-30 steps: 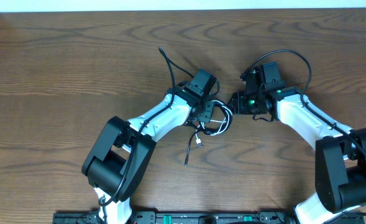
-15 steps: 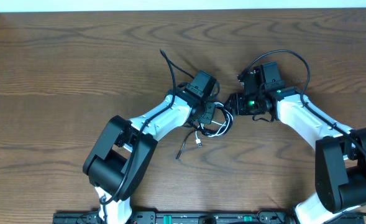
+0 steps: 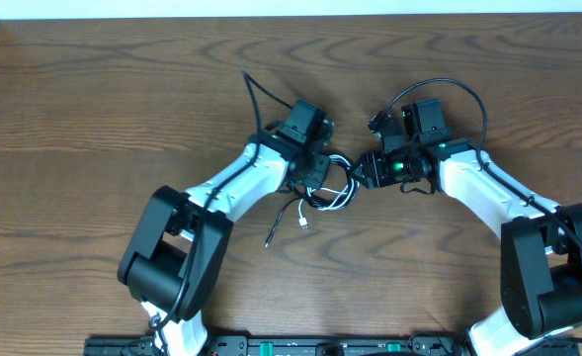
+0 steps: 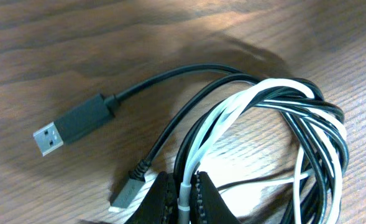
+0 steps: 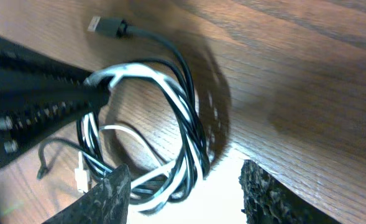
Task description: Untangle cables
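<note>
Cables [image 3: 325, 203] coiled blk+wht | L jaws pinched on wht cable [image 4: 232, 106] | R jaws open, empty

Our left arm [image 3: 236, 188] stretches from the near edge diagonally towards the middle. At its end our left hand [image 4: 181, 200] has its two dark fingers [image 4: 161, 196] pinched tight together on the white cable [image 4: 276, 86]. Our right arm [image 3: 478, 188] comes in from the opposite side, bent at the elbow, with its wrist turned towards the left one. Our right hand [image 5: 186, 190] has its fingers [image 5: 111, 193] spread well apart and grips nothing. The two hands face each other, close together, with a small gap between them.
</note>
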Available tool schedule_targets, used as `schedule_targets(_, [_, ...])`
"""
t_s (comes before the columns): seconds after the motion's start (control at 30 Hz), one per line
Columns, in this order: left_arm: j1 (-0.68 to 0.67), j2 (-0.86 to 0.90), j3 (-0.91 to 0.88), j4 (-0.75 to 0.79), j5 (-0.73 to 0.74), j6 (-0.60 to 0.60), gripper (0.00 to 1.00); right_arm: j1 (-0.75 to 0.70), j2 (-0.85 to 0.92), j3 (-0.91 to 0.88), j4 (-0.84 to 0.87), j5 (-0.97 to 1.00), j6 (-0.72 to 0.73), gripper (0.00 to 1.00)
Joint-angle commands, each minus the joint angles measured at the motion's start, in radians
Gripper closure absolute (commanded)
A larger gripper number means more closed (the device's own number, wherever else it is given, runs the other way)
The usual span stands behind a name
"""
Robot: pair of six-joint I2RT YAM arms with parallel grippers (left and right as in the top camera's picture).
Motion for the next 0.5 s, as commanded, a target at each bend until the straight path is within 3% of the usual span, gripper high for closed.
schedule_targets(0.0, [0.048, -0.026, 0.033, -0.017, 0.095, 0.024, 0.92, 0.010, -0.006, -0.007, 0.004, -0.115, -0.024, 0.48])
schedule_targets(0.27, [0.124, -0.026, 0.033, -0.017, 0.401, 0.131, 0.93, 0.035, -0.006, -0.007, 0.065, -0.246, -0.061, 0.50])
schedule_targets(0.47, [0.150, -0.026, 0.033, -0.017, 0.419, 0.137, 0.92, 0.035, -0.006, -0.007, 0.100, -0.492, -0.079, 0.50])
